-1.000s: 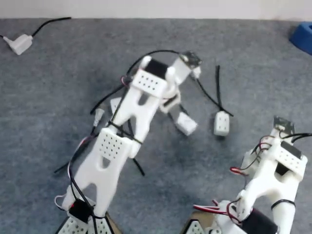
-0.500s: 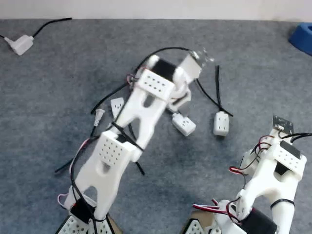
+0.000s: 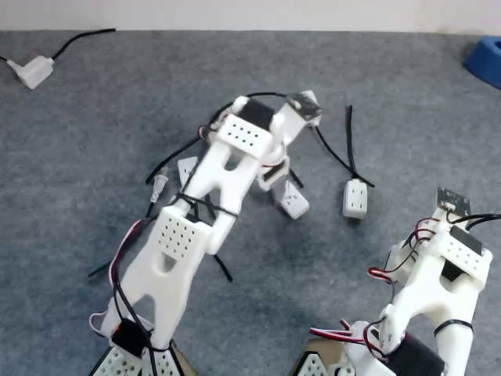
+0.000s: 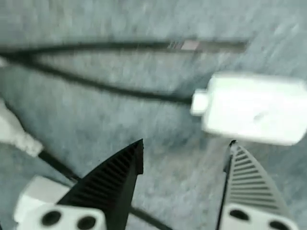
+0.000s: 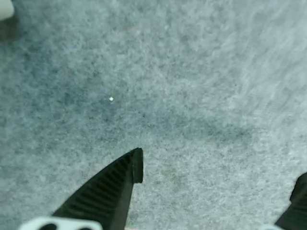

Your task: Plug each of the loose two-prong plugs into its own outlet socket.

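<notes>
My left gripper [image 4: 186, 143] is open, hovering just above the grey carpet. A white outlet socket [image 4: 254, 108] with a black cable [image 4: 96, 84] lies just beyond the tip of one of its fingers [image 4: 244, 177]. In the high view the left gripper [image 3: 275, 174] hangs over the near socket [image 3: 293, 200]. A second socket [image 3: 355, 197] lies to the right on its black cable. A loose plug [image 3: 159, 186] and a white piece [image 3: 186, 168] lie left of the arm. My right gripper [image 5: 220, 165] is open over bare carpet.
A white adapter [image 3: 31, 70] with a cable lies at the far left back. A blue object [image 3: 485, 59] sits at the back right edge. The right arm [image 3: 438, 266] stands folded at the front right. Black cables cross under the left arm.
The left arm swung out toward the back right, then came back over the near socket, which turned slightly. The right arm has kept still.
</notes>
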### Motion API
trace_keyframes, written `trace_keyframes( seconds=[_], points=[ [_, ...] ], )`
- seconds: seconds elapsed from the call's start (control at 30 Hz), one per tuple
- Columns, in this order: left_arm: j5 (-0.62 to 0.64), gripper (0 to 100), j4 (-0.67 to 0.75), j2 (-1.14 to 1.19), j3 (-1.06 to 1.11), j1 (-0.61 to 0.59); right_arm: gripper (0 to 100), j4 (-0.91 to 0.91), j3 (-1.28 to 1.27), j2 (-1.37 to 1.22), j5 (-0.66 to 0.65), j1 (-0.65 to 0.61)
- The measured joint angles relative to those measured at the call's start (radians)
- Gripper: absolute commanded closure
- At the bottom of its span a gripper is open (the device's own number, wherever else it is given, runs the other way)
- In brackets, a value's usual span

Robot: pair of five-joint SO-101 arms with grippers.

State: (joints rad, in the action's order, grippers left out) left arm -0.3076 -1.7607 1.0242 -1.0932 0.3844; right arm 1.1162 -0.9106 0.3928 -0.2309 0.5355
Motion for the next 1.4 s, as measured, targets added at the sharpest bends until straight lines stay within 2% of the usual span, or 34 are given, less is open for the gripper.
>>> trace_keyframes(
  seconds=[0.1,0.27,0.4,0.6,0.9,1.1,1.27,1.4],
  points=[
    [0.002,73,0.0,-0.046,0.12,-0.006,54.8,0.0,0.0,0.0,0.0,0.0],
    [-0.002,73,0.0,-0.08,0.198,0.003,54.8,0.0,0.0,0.0,0.0,0.0],
    [0.0,73,0.0,-0.11,0.15,0.005,54.8,0.0,0.008,0.0,0.0,0.009],
    [-0.002,73,0.0,-0.16,-0.028,0.098,54.8,0.025,0.032,0.0,0.0,0.015],
    [0.0,74,0.0,0.055,-0.068,0.114,54.8,0.026,0.037,0.0,0.0,0.015],
    [-0.002,74,-0.009,0.068,-0.02,0.1,54.8,0.028,0.068,0.0,0.0,0.015],
    [0.0,82,-0.003,0.072,0.068,0.091,54.8,0.026,0.068,0.0,0.0,0.015],
    [0.002,80,-0.002,0.048,0.144,0.087,54.8,0.026,0.068,0.0,0.0,0.015]
  ],
)
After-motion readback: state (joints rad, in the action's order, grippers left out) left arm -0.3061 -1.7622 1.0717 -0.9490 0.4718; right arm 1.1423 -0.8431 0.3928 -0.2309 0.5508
